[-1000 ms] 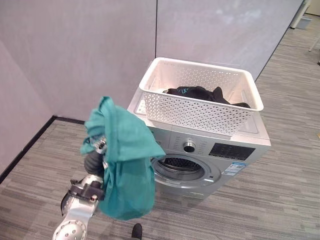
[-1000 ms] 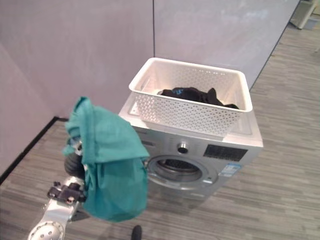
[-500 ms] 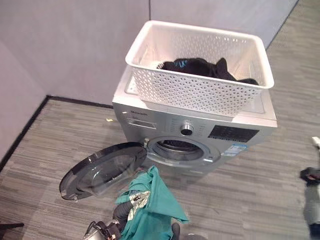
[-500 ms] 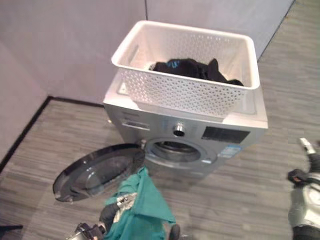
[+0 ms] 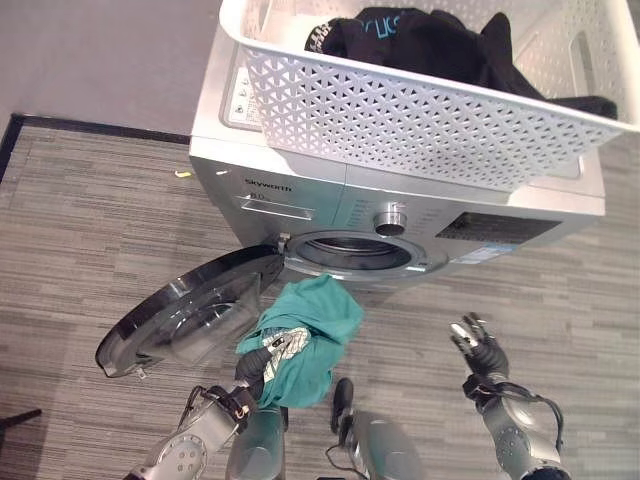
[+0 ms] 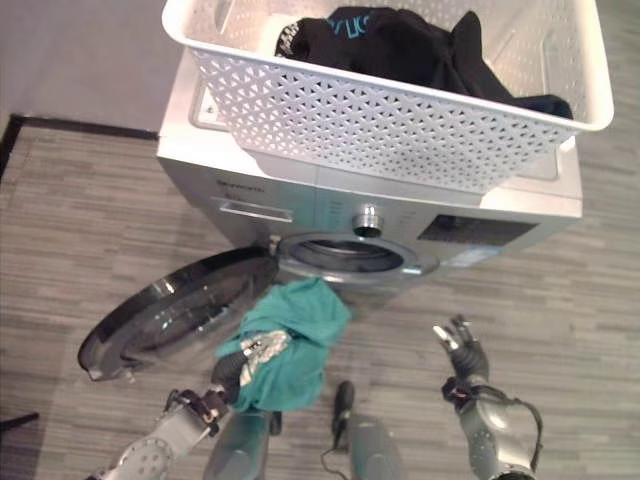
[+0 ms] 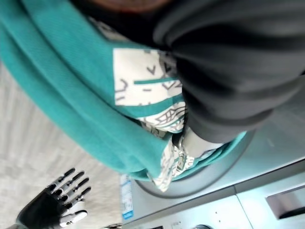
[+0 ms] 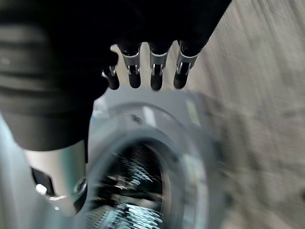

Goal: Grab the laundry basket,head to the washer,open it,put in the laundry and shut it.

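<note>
Left hand [image 5: 262, 360] is bringing the clutched green cloth [image 5: 305, 335] down to the drum [image 5: 354, 252]; right hand [image 5: 480, 347] hanging open; loading is starting.

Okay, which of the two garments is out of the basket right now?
The teal garment. The left hand holds it in front of the washer opening; the black garment lies in the white basket.

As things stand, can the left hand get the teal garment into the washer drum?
Probably yes. The left hand holds the teal garment just below the drum opening; the door is swung wide to the side, and nothing lies between garment and opening.
</note>
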Robot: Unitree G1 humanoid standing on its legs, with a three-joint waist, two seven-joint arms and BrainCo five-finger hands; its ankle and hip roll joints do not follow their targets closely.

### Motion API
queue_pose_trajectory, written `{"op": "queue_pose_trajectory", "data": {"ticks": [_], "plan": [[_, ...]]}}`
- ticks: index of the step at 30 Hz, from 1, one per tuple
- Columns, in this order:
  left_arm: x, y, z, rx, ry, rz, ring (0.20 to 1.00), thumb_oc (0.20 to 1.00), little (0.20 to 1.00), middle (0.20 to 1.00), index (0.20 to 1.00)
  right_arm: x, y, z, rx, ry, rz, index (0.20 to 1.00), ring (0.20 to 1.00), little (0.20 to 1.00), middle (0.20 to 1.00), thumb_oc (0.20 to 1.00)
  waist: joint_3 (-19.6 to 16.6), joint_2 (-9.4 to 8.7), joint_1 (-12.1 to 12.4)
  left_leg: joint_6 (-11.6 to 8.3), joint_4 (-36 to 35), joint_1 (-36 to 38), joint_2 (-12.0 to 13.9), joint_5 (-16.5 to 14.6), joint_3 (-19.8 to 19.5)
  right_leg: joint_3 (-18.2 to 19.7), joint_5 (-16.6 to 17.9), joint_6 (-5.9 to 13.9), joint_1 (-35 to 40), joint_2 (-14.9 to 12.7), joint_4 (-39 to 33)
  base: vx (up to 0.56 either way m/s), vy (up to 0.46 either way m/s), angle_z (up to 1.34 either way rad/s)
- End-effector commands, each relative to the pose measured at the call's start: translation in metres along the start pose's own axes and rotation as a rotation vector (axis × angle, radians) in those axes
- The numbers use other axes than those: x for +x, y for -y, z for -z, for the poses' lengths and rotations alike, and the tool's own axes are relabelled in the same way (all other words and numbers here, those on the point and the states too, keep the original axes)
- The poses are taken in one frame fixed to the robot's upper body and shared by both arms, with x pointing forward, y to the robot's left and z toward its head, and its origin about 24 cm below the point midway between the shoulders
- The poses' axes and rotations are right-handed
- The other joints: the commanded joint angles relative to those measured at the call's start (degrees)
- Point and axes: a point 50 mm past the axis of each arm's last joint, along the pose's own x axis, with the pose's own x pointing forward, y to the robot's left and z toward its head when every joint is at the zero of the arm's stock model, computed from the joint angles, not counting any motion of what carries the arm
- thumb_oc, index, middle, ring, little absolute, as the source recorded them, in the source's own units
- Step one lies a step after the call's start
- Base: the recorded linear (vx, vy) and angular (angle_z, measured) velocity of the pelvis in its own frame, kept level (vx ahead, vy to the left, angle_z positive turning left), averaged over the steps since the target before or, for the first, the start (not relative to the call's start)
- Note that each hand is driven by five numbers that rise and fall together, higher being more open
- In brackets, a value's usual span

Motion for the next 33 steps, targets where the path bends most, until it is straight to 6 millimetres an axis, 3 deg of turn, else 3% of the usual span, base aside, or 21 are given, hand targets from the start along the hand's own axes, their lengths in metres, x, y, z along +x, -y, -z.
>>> {"op": "queue_pose_trajectory", "data": {"ticks": [1, 3, 4, 6, 8, 14, 16, 22, 27, 28, 31, 33], "plan": [[-0.004, 0.015, -0.009, -0.018, 0.092, 0.076, 0.200, 0.200, 0.200, 0.200, 0.200, 0.005, -0.001, -0.014, 0.020, 0.039, -0.047, 1.000, 1.000, 1.000, 1.000, 1.000, -0.71, -0.84, 1.54, -1.75, 8.10, -2.95, 1.99, -6.03, -1.73, -1.26, 9.15, -1.02, -0.35, -2.33, -18.96, 0.06, -0.142, 0.20], [-0.003, 0.019, -0.012, -0.076, 0.141, 0.076, 0.200, 0.200, 0.200, 0.200, 0.200, 0.002, -0.006, -0.024, -0.026, 0.073, -0.088, 1.000, 1.000, 1.000, 1.000, 1.000, 0.57, -2.12, 1.73, -1.96, 9.98, -4.31, 1.54, -5.43, -2.80, 0.82, 9.81, -1.96, -0.90, -2.23, -22.06, 0.08, -0.246, -0.08], [-0.003, 0.002, 0.005, -0.078, 0.044, 0.007, 0.200, 0.200, 0.200, 0.200, 0.200, -0.003, 0.004, -0.002, -0.004, -0.015, -0.035, 1.000, 1.000, 1.000, 1.000, 1.000, 1.46, -2.26, 2.35, -1.85, 16.74, -7.60, 1.98, -8.23, -4.25, 3.54, 7.54, -1.49, -3.94, -0.83, -15.50, 0.08, -0.271, 0.12], [0.005, 0.008, -0.020, -0.008, 0.167, 0.026, 0.200, 0.200, 0.200, 0.200, 0.200, -0.006, 0.006, 0.010, 0.003, -0.079, -0.058, 1.000, 1.000, 1.000, 1.000, 1.000, 1.78, -3.93, 2.69, -2.20, 18.79, -9.47, 1.43, -9.34, -5.40, 2.63, 3.76, -3.98, -4.86, 2.69, -13.56, 0.00, -0.241, 0.63], [0.010, 0.017, -0.002, -0.034, 0.094, 0.055, 0.200, 0.200, 0.200, 0.200, 0.200, -0.007, 0.011, 0.019, 0.000, -0.123, -0.034, 1.000, 1.000, 1.000, 1.000, 1.000, 2.21, -4.53, 3.02, -2.49, 20.18, -11.69, 0.88, -9.36, -6.22, 0.47, 3.31, -4.45, -5.54, 2.48, -13.02, 0.00, -0.227, 0.99], [0.030, 0.019, -0.001, -0.034, 0.111, 0.021, 0.200, 0.200, 0.200, 0.200, 0.200, -0.018, 0.023, 0.042, 0.031, -0.223, 0.031, 1.000, 1.000, 1.000, 1.000, 1.000, 1.68, -3.39, 2.40, -3.20, 21.67, -17.02, 0.84, -9.04, -8.51, -2.69, 0.87, -4.45, -8.20, 1.36, -10.39, -0.01, -0.108, 0.39], [0.043, 0.026, 0.000, -0.050, 0.128, 0.017, 0.200, 0.200, 0.200, 0.200, 0.200, -0.020, 0.024, 0.056, 0.057, -0.270, 0.080, 1.000, 1.000, 1.000, 1.000, 1.000, 2.26, -2.71, 2.04, -3.14, 22.19, -19.11, 0.69, -8.87, -8.58, -3.46, 0.47, -4.62, -10.53, 0.72, -8.60, -0.05, -0.044, 0.05], [0.074, 0.050, -0.011, -0.075, 0.188, 0.043, 0.200, 0.200, 0.200, 0.200, 0.200, -0.018, 0.024, 0.069, 0.082, -0.321, 0.156, 1.000, 1.000, 1.000, 1.000, 1.000, 3.33, -2.39, 0.32, -3.33, 23.47, -23.37, 0.97, -8.56, -7.86, -3.05, -0.29, -5.49, -15.58, 1.00, -6.08, -0.05, -0.025, -0.03], [0.109, 0.083, -0.039, -0.066, 0.276, 0.073, 0.200, 0.200, 0.200, 0.200, 0.200, -0.016, 0.023, 0.073, -0.005, -0.344, 0.181, 1.000, 1.000, 1.000, 1.000, 1.000, 3.85, -2.73, -2.13, -3.13, 24.41, -26.37, 1.40, -8.68, -7.43, -2.20, 0.48, -5.61, -19.31, 1.85, -6.07, -0.03, -0.026, -0.11], [0.121, 0.095, -0.054, -0.069, 0.325, 0.070, 0.200, 0.200, 0.200, 0.200, 0.200, -0.015, 0.022, 0.073, -0.050, -0.346, 0.177, 1.000, 1.000, 1.000, 1.000, 1.000, 3.90, -3.17, -3.21, -3.00, 24.68, -27.24, 1.70, -8.94, -7.07, -1.85, 0.70, -5.58, -20.38, 2.27, -6.25, -0.01, 0.003, -0.12], [0.128, 0.103, -0.063, -0.073, 0.346, 0.075, 0.200, 0.200, 0.200, 0.200, 0.200, -0.014, 0.023, 0.073, -0.068, -0.350, 0.185, 1.000, 1.000, 1.000, 1.000, 1.000, 3.93, -3.54, -3.86, -2.88, 25.27, -27.89, 1.79, -9.29, -6.96, -1.58, 0.81, -5.57, -21.03, 2.51, -6.25, 0.00, -0.006, -0.13], [0.140, 0.115, -0.090, -0.115, 0.427, 0.040, 0.200, 0.200, 0.200, 0.200, 0.200, -0.012, 0.020, 0.072, -0.105, -0.344, 0.173, 1.000, 1.000, 1.000, 1.000, 1.000, 3.82, -4.60, -5.61, -2.67, 27.26, -30.14, 2.32, -10.39, -6.65, -0.70, 0.94, -5.58, -23.23, 3.07, -5.91, 0.00, -0.012, -0.24]]}}
